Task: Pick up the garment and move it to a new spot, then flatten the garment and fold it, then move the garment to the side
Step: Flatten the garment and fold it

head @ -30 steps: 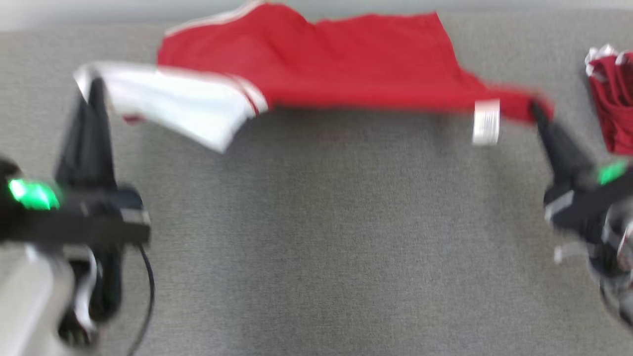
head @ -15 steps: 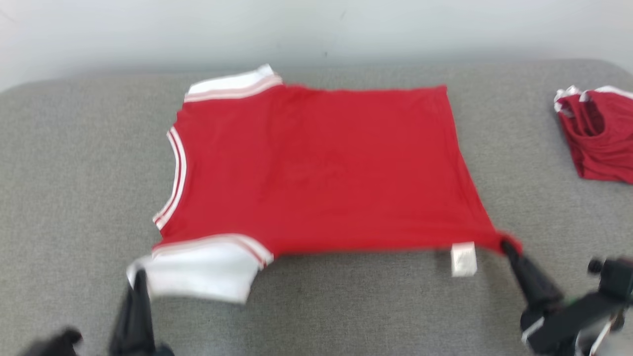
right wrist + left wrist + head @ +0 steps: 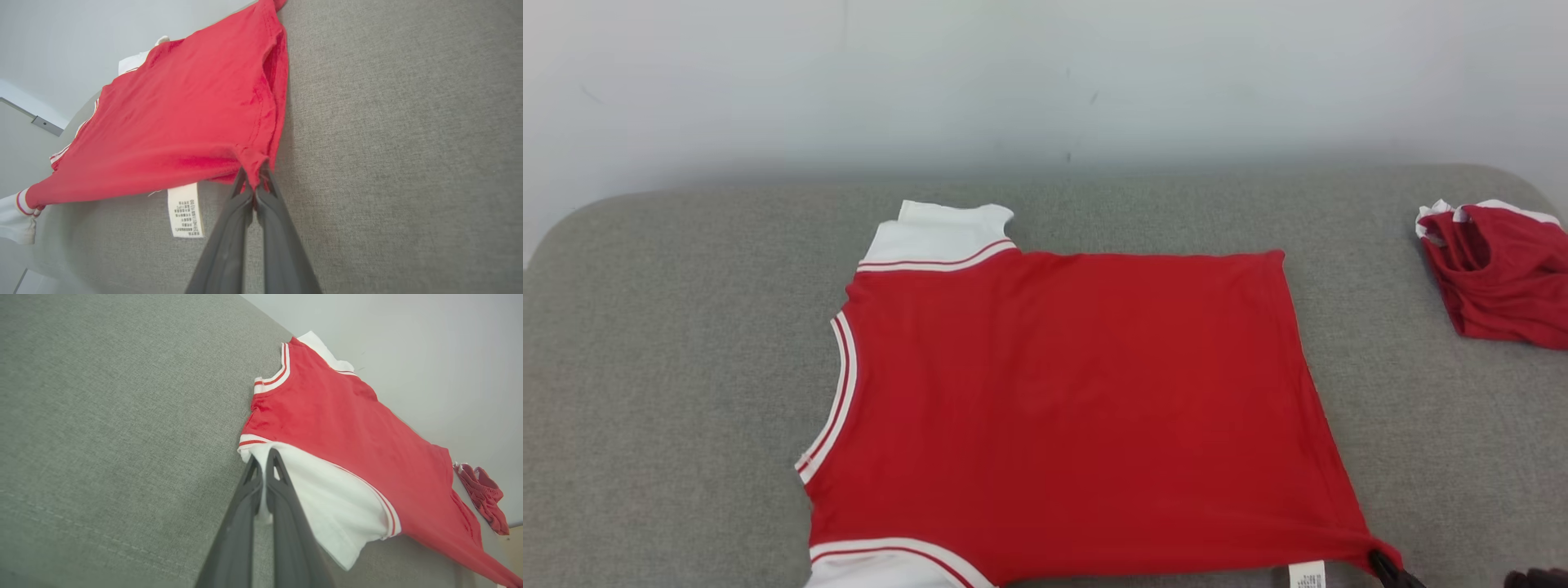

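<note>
The garment [image 3: 1078,408] is a red shirt with white sleeves and striped trim, spread nearly flat on the grey cushioned surface [image 3: 686,343]. My left gripper [image 3: 263,457] is shut on the edge of the near white sleeve [image 3: 335,498], which lifts slightly off the surface. My right gripper [image 3: 255,175] is shut on the near red hem corner, bunching the cloth there; its dark tip [image 3: 1382,565] shows at the head view's bottom edge. A white care label [image 3: 184,210] hangs from the hem beside that corner.
A second red garment [image 3: 1499,273] lies crumpled at the far right of the surface, also visible in the left wrist view [image 3: 484,496]. A pale wall [image 3: 1045,82] rises behind the surface's far edge. Bare grey cloth stretches to the left of the shirt.
The head camera has swung upward, so both grippers slid to the bottom edge. The shirt, earlier a narrow lifted band, now lies spread out. Both grips are unchanged.
</note>
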`<state>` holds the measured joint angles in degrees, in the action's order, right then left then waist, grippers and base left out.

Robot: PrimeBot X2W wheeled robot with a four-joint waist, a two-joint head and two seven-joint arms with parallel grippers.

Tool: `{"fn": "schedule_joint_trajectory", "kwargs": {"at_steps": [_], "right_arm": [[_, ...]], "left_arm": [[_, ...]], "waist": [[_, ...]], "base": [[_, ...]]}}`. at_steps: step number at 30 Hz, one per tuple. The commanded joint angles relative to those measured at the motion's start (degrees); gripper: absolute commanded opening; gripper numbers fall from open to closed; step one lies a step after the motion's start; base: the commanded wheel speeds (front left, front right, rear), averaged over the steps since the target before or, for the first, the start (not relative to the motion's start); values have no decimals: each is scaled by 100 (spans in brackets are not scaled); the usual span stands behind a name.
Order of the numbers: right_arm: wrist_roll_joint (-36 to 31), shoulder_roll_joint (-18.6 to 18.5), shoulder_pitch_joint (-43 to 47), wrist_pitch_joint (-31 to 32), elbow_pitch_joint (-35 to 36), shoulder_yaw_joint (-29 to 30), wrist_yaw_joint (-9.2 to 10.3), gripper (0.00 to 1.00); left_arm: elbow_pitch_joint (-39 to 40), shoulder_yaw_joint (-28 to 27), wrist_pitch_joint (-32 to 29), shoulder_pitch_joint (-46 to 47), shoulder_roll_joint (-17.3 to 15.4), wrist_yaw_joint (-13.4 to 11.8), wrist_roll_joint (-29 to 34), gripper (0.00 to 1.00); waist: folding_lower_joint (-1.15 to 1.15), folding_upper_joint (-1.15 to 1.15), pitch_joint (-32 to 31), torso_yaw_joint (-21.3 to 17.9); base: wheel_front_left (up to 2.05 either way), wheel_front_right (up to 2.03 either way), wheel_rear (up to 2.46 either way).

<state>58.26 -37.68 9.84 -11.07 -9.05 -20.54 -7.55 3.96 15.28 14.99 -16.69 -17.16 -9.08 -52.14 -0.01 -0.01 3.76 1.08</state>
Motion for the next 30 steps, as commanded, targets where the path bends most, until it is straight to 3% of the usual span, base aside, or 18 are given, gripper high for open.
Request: {"fn": "schedule_joint_trajectory", "kwargs": {"at_steps": [1,8,17,23,30], "right_arm": [[-20,76,137,50,46,104,16,0],[-276,378,294,289,396,372,16,0],[-536,789,-205,811,616,597,16,0],[-533,987,-987,1201,325,584,16,0],[-512,1019,-1881,1307,-156,436,16,0]], "left_arm": [[-29,25,-13,-95,6,25,1,0],[-91,112,-29,144,-79,108,173,0],[-57,134,-460,1129,-517,213,446,0],[-344,143,-905,2199,-840,352,551,0],[-966,326,-1335,3262,-862,568,612,0]], "waist": [[1,1,-69,14],[1,1,-70,-23],[1,1,64,-235],[1,1,320,-387],[1,1,636,-473]], "base": [[0,0,0],[0,0,0],[0,0,0],[0,0,0],[0,0,0]]}}
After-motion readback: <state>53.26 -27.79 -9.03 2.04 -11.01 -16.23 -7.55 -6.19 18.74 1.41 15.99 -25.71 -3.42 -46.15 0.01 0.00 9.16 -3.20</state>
